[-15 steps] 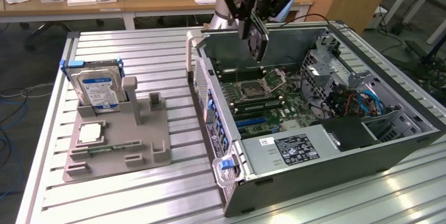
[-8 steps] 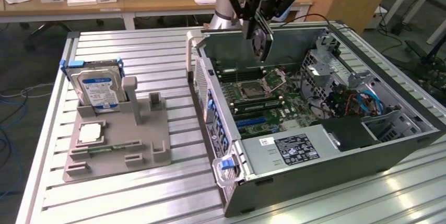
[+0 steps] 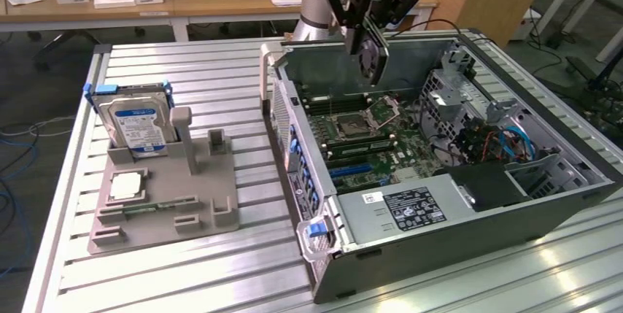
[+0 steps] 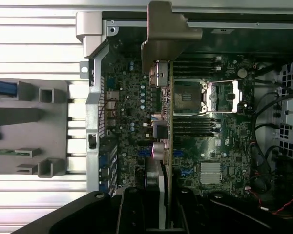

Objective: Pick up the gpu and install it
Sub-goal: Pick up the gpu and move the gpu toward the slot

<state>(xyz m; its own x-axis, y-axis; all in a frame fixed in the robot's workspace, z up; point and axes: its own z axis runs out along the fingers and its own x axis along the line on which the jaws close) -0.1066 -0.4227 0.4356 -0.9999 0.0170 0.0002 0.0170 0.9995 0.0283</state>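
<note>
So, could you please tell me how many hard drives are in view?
1. The hard drive stands upright in the grey holder at the exterior view's left, outside the open computer case; more may be hidden inside it.

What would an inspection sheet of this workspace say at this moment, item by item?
Surface: slatted metal table carrying a grey fixture and an open computer case.
Job's things: gpu hanging edge-down above the motherboard, not yet installed.
Clutter: hard drive upright in the fixture; small silver chip flat on it.
Grippers: end effector shut on the gpu, over the case.
Cables: blue cables and thin red wires inside the case.
Surroundings: wooden desks behind; loose cables on the floor, exterior view's left.
</note>
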